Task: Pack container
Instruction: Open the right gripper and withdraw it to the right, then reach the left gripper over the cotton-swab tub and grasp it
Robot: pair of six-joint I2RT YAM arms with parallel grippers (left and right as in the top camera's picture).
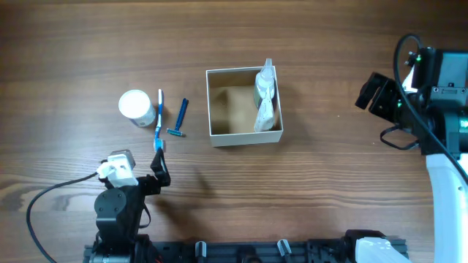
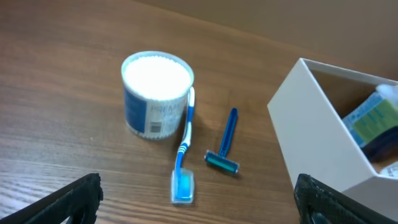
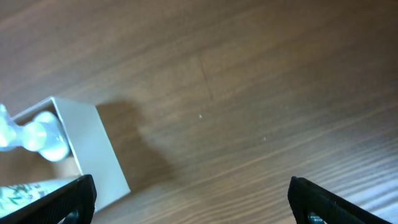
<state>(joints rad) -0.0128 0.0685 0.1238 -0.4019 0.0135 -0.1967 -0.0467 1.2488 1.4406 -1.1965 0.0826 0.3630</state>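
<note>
The container (image 1: 216, 136), a square white-walled cardboard box with a tan inside, sits mid-table; it holds a white spray bottle (image 1: 265, 77) and a tube (image 1: 265, 113) along its right wall. Left of it lie a blue razor (image 1: 179, 118), a blue-and-white toothbrush (image 1: 159, 117) and a round white jar (image 1: 136, 107). My left gripper (image 1: 159, 166) is open and empty, just in front of the toothbrush head (image 2: 183, 185). The box (image 2: 305, 112), razor (image 2: 225, 142) and jar (image 2: 155, 93) show in the left wrist view. My right gripper (image 1: 376, 95) is open and empty, raised right of the box (image 3: 93, 149).
The wooden table (image 1: 329, 183) stretches round the box. A black cable (image 1: 51, 193) trails from the left arm at the front left. The right arm's body (image 1: 446, 109) stands at the right edge.
</note>
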